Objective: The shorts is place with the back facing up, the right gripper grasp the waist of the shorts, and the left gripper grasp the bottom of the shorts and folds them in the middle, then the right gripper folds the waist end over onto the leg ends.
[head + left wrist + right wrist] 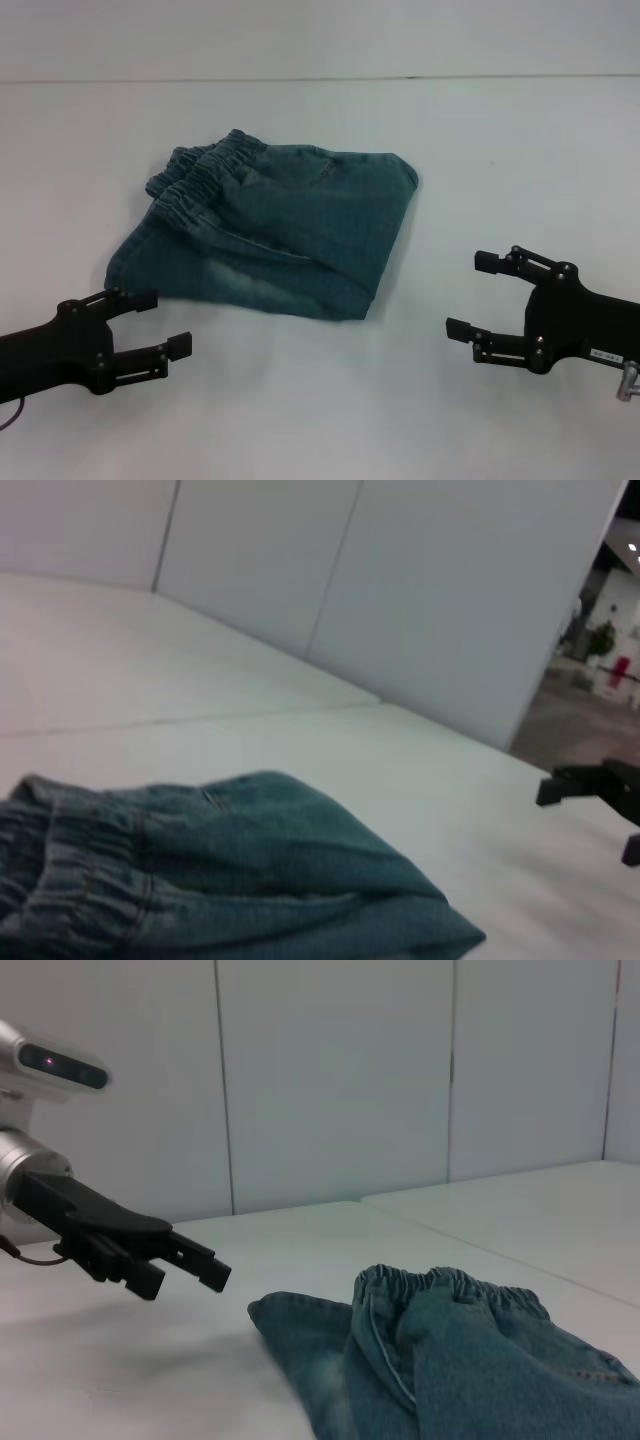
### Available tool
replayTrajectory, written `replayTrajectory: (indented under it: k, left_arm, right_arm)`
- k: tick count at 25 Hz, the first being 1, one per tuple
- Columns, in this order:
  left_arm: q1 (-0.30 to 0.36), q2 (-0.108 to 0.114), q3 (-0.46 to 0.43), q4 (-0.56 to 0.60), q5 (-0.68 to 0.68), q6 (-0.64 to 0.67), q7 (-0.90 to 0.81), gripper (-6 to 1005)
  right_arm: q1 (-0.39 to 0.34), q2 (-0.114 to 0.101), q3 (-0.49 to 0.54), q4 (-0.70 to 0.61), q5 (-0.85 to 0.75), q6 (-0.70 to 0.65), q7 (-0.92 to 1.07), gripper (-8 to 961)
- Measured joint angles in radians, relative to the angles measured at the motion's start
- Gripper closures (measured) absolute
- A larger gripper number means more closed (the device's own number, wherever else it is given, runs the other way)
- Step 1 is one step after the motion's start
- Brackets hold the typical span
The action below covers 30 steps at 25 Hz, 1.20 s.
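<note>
Two claws are hovering released: left claw (155,325) near-left of the folded shorts (275,235), right claw (480,295) near-right, both apart from them. Shorts are lying mid-worktop (520,140), waist (200,170) far-left.

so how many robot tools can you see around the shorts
2. The left tool sits open near the shorts' left corner; the right tool sits open to their right.

Shorts (270,235) lie folded on the table (500,150); grippers flank them.

Overhead head view, low wrist views
</note>
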<state>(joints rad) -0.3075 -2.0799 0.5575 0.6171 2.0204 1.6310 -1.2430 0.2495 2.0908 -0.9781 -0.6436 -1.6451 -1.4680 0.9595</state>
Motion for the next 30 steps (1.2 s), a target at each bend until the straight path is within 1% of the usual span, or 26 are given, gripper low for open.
replayTrajectory:
  k: [2,9,14,22,30]
  left_arm:
    - [-0.016,0.007,-0.002,0.004,0.036,-0.001,-0.024,109]
    - [-0.033,0.017,-0.003,0.010,0.072,0.012,-0.034,110]
    - [-0.055,0.026,-0.005,0.015,0.135,0.043,-0.060,108]
    - [-0.052,0.030,-0.028,0.045,0.159,0.095,-0.076,108]
    - [-0.054,0.031,-0.028,0.057,0.195,0.103,-0.093,108]
  right_arm:
    - [0.008,0.000,-0.005,0.003,-0.001,0.002,-0.001,29]
    - [0.056,-0.001,-0.061,0.014,-0.004,0.007,0.001,29]
    - [0.072,-0.004,-0.067,0.020,-0.016,0.006,0.010,29]
    - [0.080,-0.005,-0.067,0.021,-0.030,0.005,0.016,29]
    - [0.080,-0.005,-0.061,0.021,-0.030,0.007,0.016,29]
